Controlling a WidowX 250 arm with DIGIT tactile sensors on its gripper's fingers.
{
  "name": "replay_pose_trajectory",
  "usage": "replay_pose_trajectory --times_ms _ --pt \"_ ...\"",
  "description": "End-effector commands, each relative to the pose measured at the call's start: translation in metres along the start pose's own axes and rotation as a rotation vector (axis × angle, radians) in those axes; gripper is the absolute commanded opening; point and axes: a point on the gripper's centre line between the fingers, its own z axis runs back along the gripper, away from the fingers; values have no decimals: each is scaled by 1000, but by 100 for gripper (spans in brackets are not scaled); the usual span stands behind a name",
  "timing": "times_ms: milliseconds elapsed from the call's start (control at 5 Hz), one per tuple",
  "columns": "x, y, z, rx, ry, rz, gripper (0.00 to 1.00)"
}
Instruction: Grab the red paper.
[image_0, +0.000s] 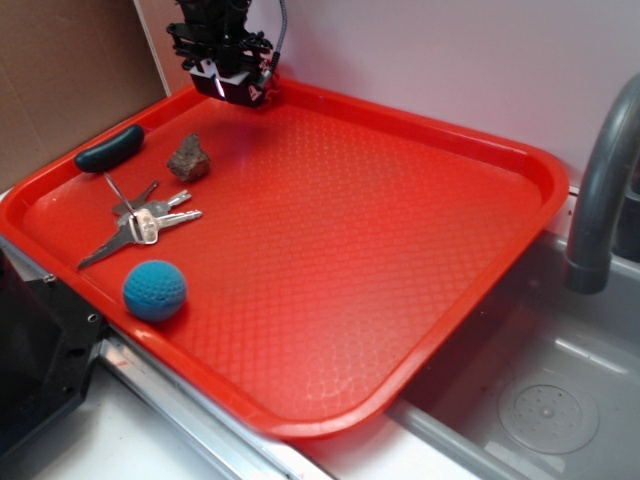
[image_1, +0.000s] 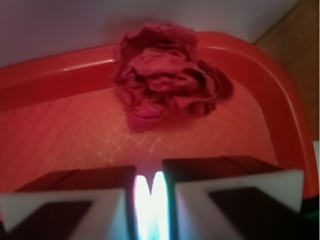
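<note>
In the exterior view you see the red tray (image_0: 400, 250) tilted across the edge of a grey sink (image_0: 560, 400), with a grey faucet (image_0: 600, 190) cut off at the right edge. No label, brand or writing can be read on anything here. The gripper (image_0: 238, 88) hangs over the tray's far rim; its upper arm is cropped by the top of the picture, and from this angle you cannot tell how its fingers stand. The red paper is mostly hidden in this view; only a bit of it shows just right of the gripper's body. Toward the tray's left side lie a grey-brown stone (image_0: 188, 158), a dark teal handle-shaped object (image_0: 108, 148) against the left rim, a bunch of keys (image_0: 145, 222) nearer the front, and a blue ball (image_0: 154, 290) by the front-left rim. A black object at the lower left is cut off and cannot be identified.

In the wrist view you find the red paper (image_1: 167, 80), a wrinkled dark red wad, resting on the tray floor (image_1: 65, 135) right against its far rim, near the rounded corner. The fingers (image_1: 75, 200) sit blurred along the bottom edge, drawn nearly together with only a thin bright slit between them, clenched on nothing and apart from the paper. No writing shows here either.
</note>
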Motion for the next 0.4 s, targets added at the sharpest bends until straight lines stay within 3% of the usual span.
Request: replay_pose_trajectory --times_ms 0,200 --pt "29 15 13 22 -145 56 100" --pt "36 13 15 10 -165 49 100"
